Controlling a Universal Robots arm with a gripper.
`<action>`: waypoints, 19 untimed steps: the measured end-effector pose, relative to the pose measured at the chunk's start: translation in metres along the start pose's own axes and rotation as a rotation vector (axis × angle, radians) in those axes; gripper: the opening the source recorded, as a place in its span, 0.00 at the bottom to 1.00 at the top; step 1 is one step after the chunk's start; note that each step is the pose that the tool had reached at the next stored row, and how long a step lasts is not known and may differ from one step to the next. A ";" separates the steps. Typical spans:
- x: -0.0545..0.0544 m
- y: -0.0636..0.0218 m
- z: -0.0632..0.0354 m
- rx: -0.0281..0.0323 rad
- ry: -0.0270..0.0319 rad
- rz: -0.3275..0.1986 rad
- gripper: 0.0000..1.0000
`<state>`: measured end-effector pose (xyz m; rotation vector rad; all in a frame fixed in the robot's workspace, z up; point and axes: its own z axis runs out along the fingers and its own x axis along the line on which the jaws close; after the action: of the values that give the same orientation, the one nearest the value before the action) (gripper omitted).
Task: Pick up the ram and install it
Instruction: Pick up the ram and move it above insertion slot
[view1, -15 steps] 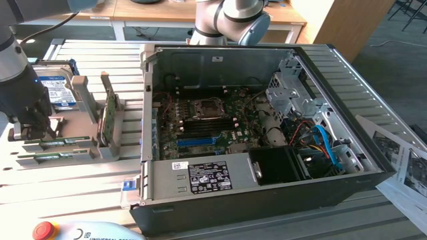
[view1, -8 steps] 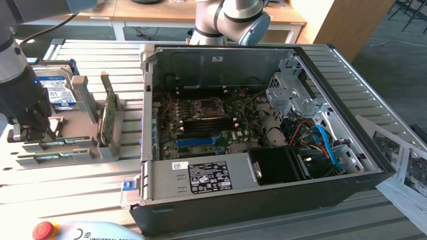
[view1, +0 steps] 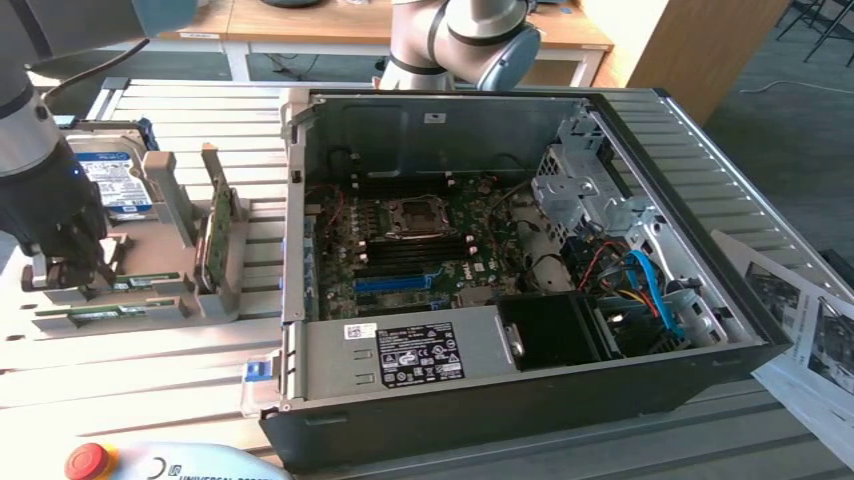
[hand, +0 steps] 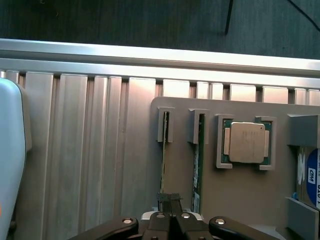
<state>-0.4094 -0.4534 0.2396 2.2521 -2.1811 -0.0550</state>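
Observation:
Two rams stand on edge in slots of a grey holder (hand: 240, 200). One ram (hand: 163, 160) runs straight up to my gripper (hand: 170, 200), and the other ram (hand: 197, 165) lies beside it. My fingertips (hand: 166, 200) are pressed together at the near end of the first stick. No green shows between them, and the stick is still in its slot. In the exterior view my gripper (view1: 67, 280) is low over that holder (view1: 160, 300), at the view's left, well away from the open computer case (view1: 507, 400) and its blue motherboard slots (view1: 398, 282).
A processor chip (hand: 246, 142) sits in the holder beside the sticks, with a hard drive (view1: 114, 180) past it. A broader green card (view1: 214, 235) stands on edge in the holder, at the end nearest the case. A teach pendant with a red button (view1: 87, 460) lies at the front, papers (view1: 801, 320) at the right.

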 end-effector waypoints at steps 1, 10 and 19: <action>0.000 0.0000 0.0013 0.0001 0.0000 0.000 0.11; 0.001 -0.0001 0.0069 0.0002 0.0001 0.000 0.11; 0.007 0.0001 0.0069 0.0003 0.0001 0.000 0.11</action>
<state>-0.4095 -0.4602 0.2326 2.2521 -2.1812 -0.0545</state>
